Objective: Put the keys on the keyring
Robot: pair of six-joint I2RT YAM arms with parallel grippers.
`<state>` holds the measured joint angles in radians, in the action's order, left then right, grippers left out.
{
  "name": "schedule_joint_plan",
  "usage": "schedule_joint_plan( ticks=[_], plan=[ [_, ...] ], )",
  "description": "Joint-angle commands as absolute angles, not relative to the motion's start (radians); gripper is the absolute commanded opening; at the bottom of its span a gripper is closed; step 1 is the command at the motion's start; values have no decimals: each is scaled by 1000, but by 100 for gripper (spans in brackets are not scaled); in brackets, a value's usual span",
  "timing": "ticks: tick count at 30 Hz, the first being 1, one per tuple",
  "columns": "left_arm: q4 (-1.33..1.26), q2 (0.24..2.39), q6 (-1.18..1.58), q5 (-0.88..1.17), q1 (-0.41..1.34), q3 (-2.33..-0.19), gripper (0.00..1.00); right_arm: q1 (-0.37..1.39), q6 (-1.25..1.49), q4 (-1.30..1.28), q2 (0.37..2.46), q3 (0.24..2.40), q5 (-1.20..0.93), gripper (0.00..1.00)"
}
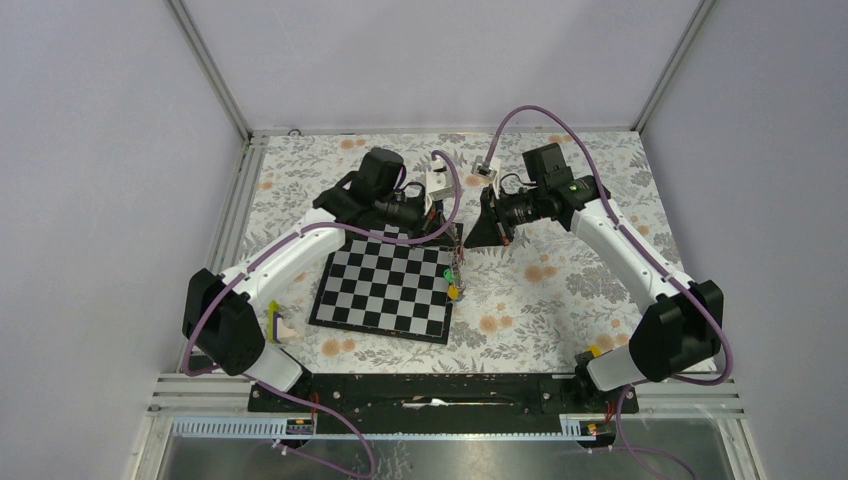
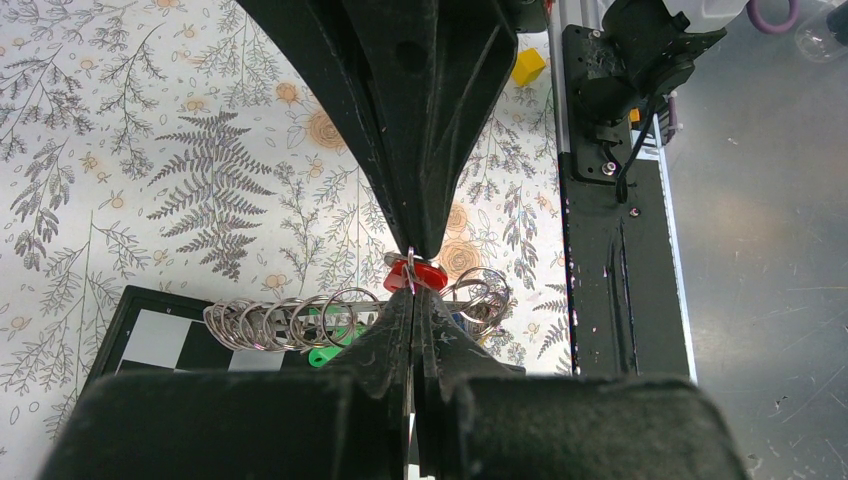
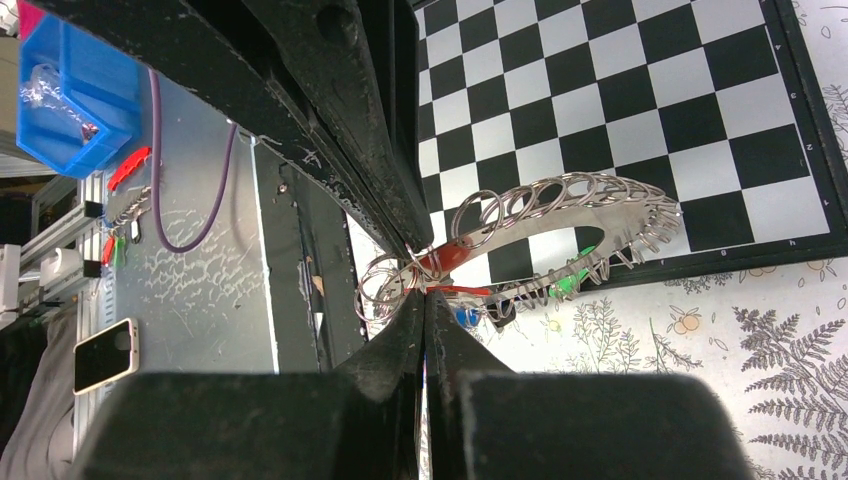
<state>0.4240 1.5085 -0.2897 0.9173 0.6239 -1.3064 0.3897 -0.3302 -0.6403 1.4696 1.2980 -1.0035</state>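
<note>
We see the table (image 1: 560,290) under its fern-print cloth, with the chessboard (image 1: 385,290) lying left of centre. The left arm (image 1: 290,255) and right arm (image 1: 625,245) reach inward and meet tip to tip over the board's far right corner.

The left gripper (image 2: 413,300) has its fingers (image 2: 385,345) pressed together with no gap. They appear to pinch the far end of the keyring (image 3: 610,212), though the contact itself is hidden behind them. The right gripper (image 3: 425,300) likewise has its fingers (image 3: 395,335) squeezed together, nipping the red-tagged key (image 3: 445,262) at its small wire loop, just beside the left tips.

The keyring is held tilted above the chessboard's edge, with many small split rings strung along it.

Other keys hang below it: a green tag (image 3: 570,285), a blue tag (image 3: 462,317) and, in the top view, a yellow tag (image 1: 453,291).
</note>
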Motion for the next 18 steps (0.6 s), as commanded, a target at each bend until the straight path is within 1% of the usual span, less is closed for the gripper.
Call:
schedule_joint_plan(
  ticks=[1, 18],
  plan=[
    [382, 1488, -296, 959, 634, -1311, 0, 386, -311, -609, 1488, 1324, -968, 0],
    [382, 1500, -297, 971, 643, -1314, 0, 385, -289, -603, 1509, 1354, -972, 0]
  ],
)
